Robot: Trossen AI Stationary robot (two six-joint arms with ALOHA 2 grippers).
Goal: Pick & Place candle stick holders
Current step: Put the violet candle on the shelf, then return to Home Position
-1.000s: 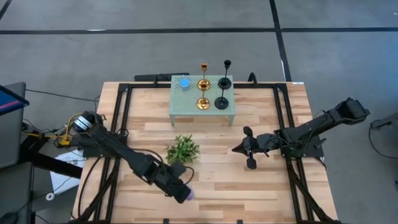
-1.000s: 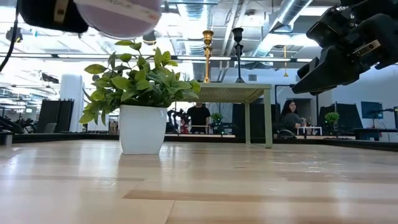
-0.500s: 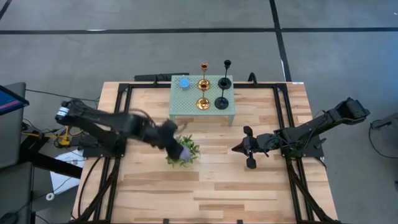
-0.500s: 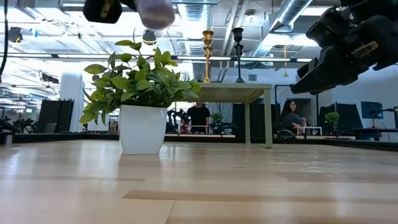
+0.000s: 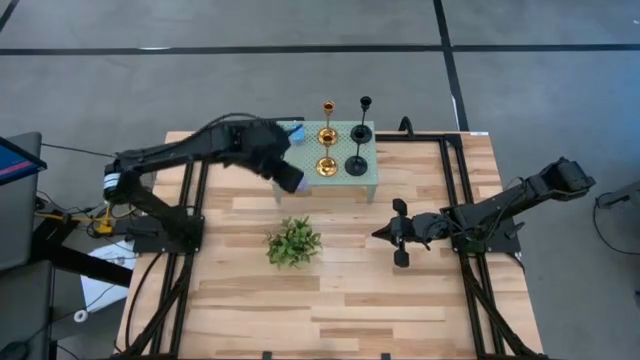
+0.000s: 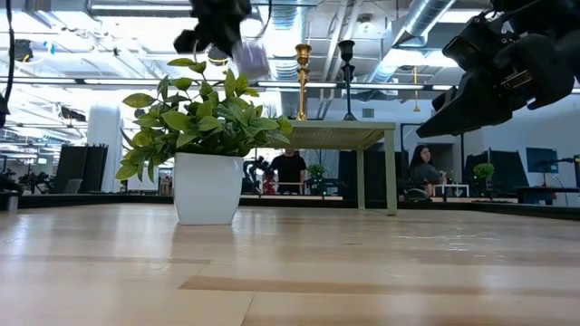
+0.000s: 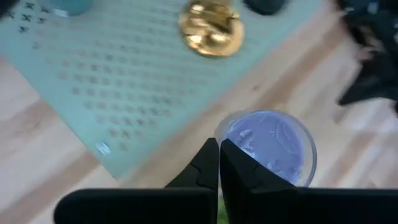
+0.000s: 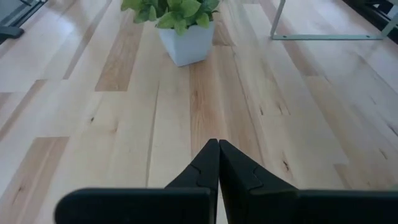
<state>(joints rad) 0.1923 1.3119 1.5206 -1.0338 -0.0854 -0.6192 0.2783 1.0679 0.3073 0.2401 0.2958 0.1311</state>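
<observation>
L gripper (image 5: 290, 181) is held over the near edge of the small green perforated stand (image 5: 300, 165) – jaws clamped on a purple cylinder (image 7: 268, 149), round, translucent rim. Candle stick holders (image 5: 342, 136) are seen upright on the stand: two shiny brass, two matte black, round bases, thin stems. R gripper (image 5: 380, 238) is parked above the wood-plank table (image 5: 400, 300) – fingers pressed together, nothing held.
</observation>
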